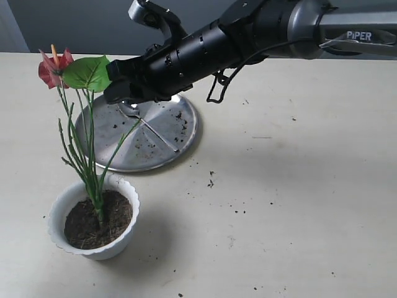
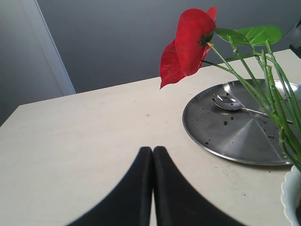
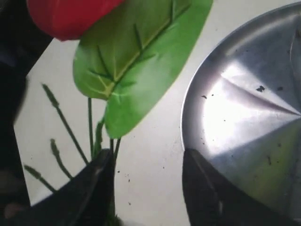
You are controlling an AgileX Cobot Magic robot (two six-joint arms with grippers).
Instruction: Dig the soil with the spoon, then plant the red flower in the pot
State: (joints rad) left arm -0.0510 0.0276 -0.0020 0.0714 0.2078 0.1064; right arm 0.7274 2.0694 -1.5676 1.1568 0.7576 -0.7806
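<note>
The red flower (image 1: 51, 68) stands upright in the white scalloped pot (image 1: 107, 251), its thin green stems (image 1: 90, 155) set in the dark soil (image 1: 93, 223). My right gripper (image 1: 111, 82) reaches across from the right and stands open just beside the broad green leaf (image 1: 88, 72), holding nothing. In the right wrist view the gripper (image 3: 148, 165) has the leaf (image 3: 136, 61) ahead of it and stems beside one finger (image 3: 99, 188). The spoon (image 1: 133, 113) lies on the steel plate (image 1: 167, 146). My left gripper (image 2: 153, 151) is shut and empty, high over the table, facing the flower (image 2: 188, 44).
The steel plate (image 2: 235, 136) carries soil specks and the spoon (image 2: 228, 102). Loose soil crumbs (image 1: 211, 183) are scattered over the pale table to the right of the pot. The right arm (image 1: 248, 37) spans the back of the scene above the plate.
</note>
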